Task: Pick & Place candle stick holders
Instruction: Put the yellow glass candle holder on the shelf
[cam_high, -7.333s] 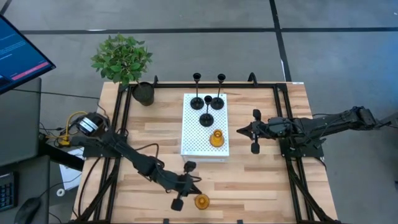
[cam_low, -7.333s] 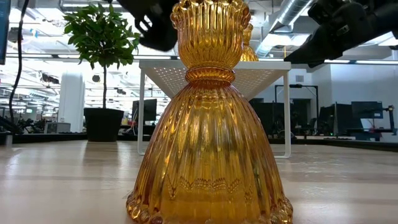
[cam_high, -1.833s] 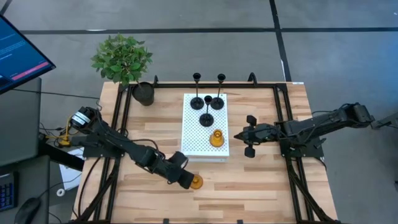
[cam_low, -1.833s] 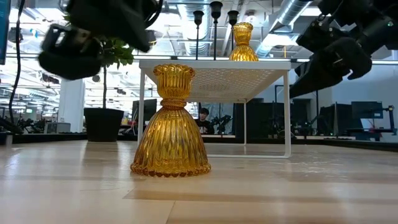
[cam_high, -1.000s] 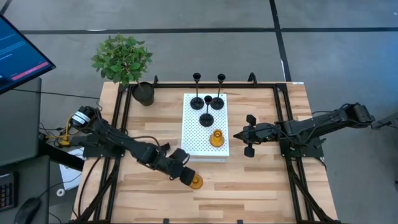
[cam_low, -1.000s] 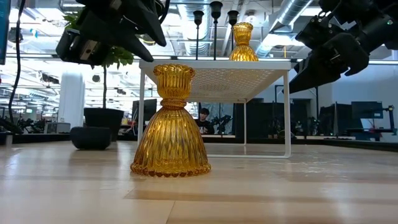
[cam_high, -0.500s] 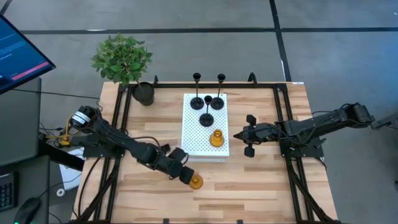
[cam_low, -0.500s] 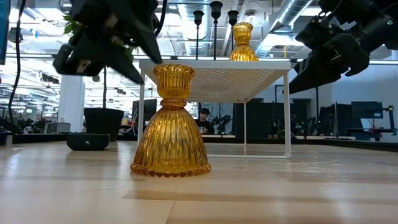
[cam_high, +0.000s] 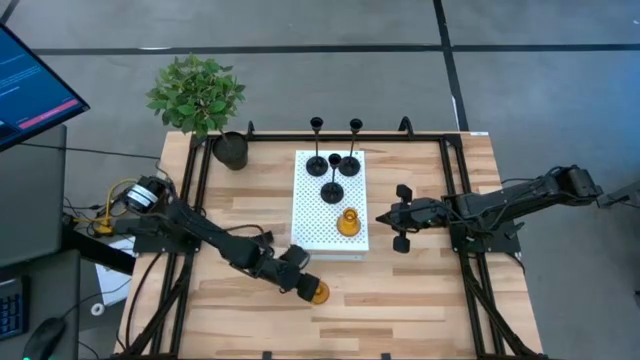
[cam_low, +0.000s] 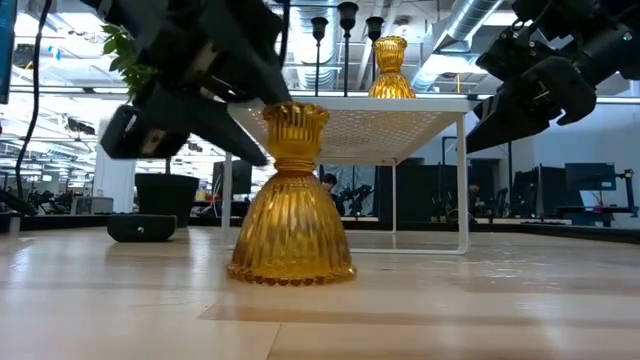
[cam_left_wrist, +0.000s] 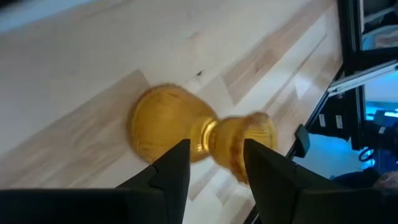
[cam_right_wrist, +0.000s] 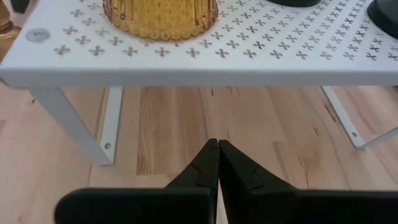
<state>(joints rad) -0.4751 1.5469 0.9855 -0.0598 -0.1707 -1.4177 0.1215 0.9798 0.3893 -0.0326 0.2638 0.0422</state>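
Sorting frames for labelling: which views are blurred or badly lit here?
Left wrist view: the amber candle holder is smeared by motion blur. Low view: bright backlight from the room leaves the left end effector a blurred dark silhouette. High view: even light, sharp. Right wrist view: sharp on the white perforated stand.

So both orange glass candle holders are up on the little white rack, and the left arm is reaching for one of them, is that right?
Not quite. Only one orange holder stands on the white rack. The other orange holder stands on the wooden table in front of the rack, and that is the one the left gripper is reaching for, its fingers open around the neck. The high view shows it.
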